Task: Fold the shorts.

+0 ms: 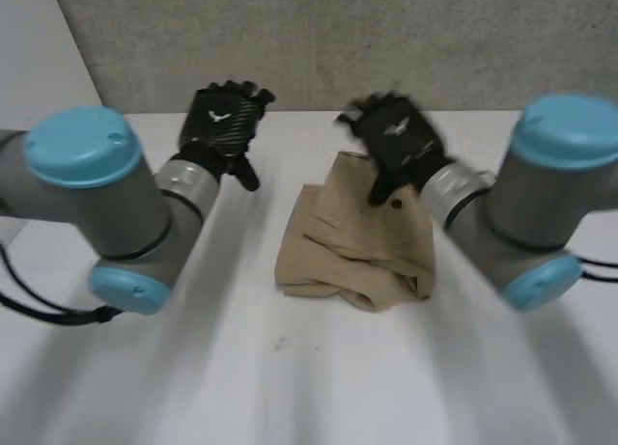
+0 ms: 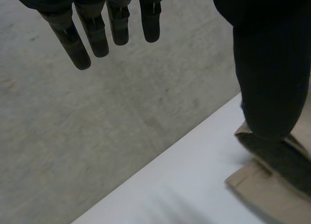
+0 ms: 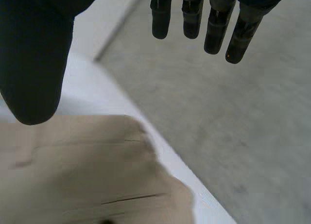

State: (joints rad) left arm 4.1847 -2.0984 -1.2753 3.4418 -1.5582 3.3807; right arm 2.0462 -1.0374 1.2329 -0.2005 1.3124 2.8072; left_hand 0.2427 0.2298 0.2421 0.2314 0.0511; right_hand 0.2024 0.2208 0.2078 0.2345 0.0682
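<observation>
Shorts (image 1: 357, 237) on the desk (image 1: 241, 368): tan cloth gathered into a compact, slightly rumpled stack near the desk's far edge, midway between the arms. It looks largely folded, though the near edge lies uneven.
Arms: the left arm (image 1: 106, 194) and right arm (image 1: 541, 194) angle inward from either side and flank the stack, so either hand could reach it.
Right hand (image 1: 396, 141): hangs palm-down over the far right corner of the shorts. It does not touch the cloth. It is probably placed there to press or tidy that corner.
Left hand (image 1: 224, 117): well apart from the shorts, over bare desk at the far edge, likely kept clear of the fold.
Fingers (image 3: 214, 34): the right hand's are straight and released, reaching past the desk edge with nothing in them, its thumb (image 3: 34, 63) over the cloth. The left hand's fingers (image 2: 97, 37) are likewise straight, released and empty.
</observation>
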